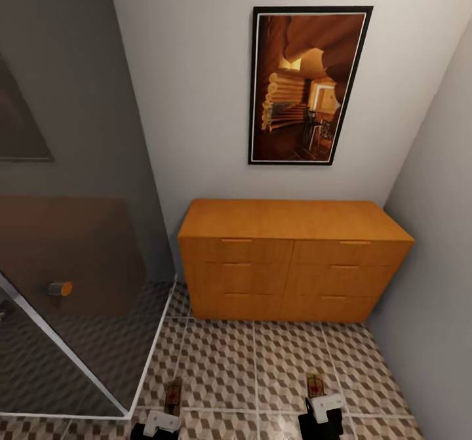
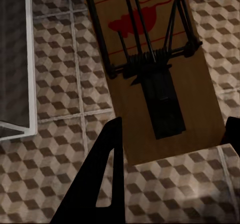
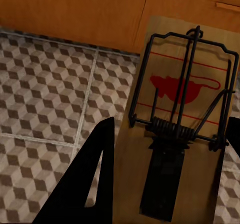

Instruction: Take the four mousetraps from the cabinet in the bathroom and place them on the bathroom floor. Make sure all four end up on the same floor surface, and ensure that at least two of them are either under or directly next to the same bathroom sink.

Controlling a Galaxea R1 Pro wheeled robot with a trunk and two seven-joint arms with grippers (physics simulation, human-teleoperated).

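Item: 2 mousetraps, 1 per arm. Your left gripper [image 1: 157,422] grasps the left mousetrap [image 1: 173,394], lower left of frame; your right gripper [image 1: 322,412] grasps the right mousetrap [image 1: 315,384], lower right. Both hang over the bathroom floor [image 1: 262,361] before the cabinet [image 1: 292,260], drawers closed. Step: carrying. Next: find the sink, lower both beside it.

Soft, even, dim render light with barely any shadows; wide-angle bending at the head view's edges; wrist close-ups look slightly soft.

Grey walls [image 1: 196,99], framed picture [image 1: 308,84], perhaps a glass shower screen [image 1: 72,309]
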